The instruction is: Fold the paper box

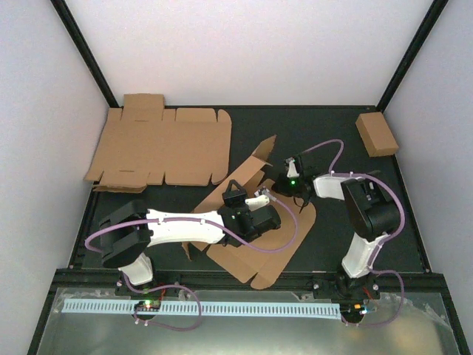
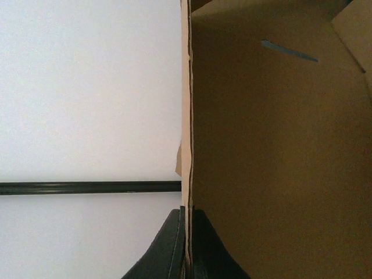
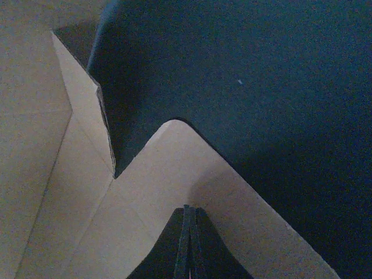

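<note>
The paper box (image 1: 247, 262) is a brown die-cut cardboard sheet lying partly folded in the middle of the dark mat, with one flap (image 1: 255, 166) standing up at its far side. My left gripper (image 1: 267, 195) is shut on a raised cardboard wall. In the left wrist view the wall's edge (image 2: 187, 116) runs straight up from between my pinched fingers (image 2: 174, 250), and the box's inner face (image 2: 279, 145) fills the right side. My right gripper (image 1: 295, 198) is shut with nothing between its fingers. Its tips (image 3: 187, 209) rest against a round-cornered flap (image 3: 174, 168) of the box.
A second flat die-cut cardboard sheet (image 1: 159, 144) lies at the back left, partly over the mat's edge. A small closed brown box (image 1: 377, 133) sits at the back right. White walls and a black frame (image 1: 89, 55) enclose the mat (image 1: 332, 244).
</note>
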